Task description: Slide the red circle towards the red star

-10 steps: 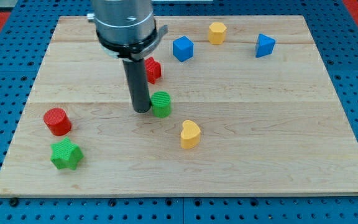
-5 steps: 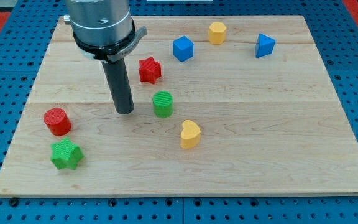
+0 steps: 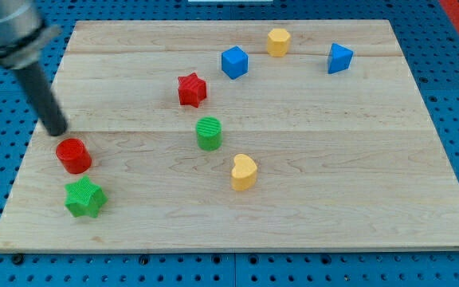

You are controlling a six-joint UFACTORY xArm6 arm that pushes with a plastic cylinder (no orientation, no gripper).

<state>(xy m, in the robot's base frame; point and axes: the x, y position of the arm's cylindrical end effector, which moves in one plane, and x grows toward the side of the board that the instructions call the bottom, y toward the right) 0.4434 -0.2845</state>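
The red circle [image 3: 73, 155] lies near the board's left edge, low in the view. The red star [image 3: 191, 89] lies up and to the right of it, near the board's middle top. My tip [image 3: 57, 131] rests on the board just above and slightly left of the red circle, very close to it; I cannot tell whether they touch. The rod slants up to the view's top left corner.
A green star [image 3: 84, 198] sits just below the red circle. A green cylinder [image 3: 208, 132] and a yellow heart [image 3: 244, 171] lie mid-board. A blue cube [image 3: 234, 61], a yellow block [image 3: 277, 41] and a blue block [image 3: 339, 57] lie along the top.
My tip has swept left, from beside the green cylinder to just above the red circle. No block has visibly moved.
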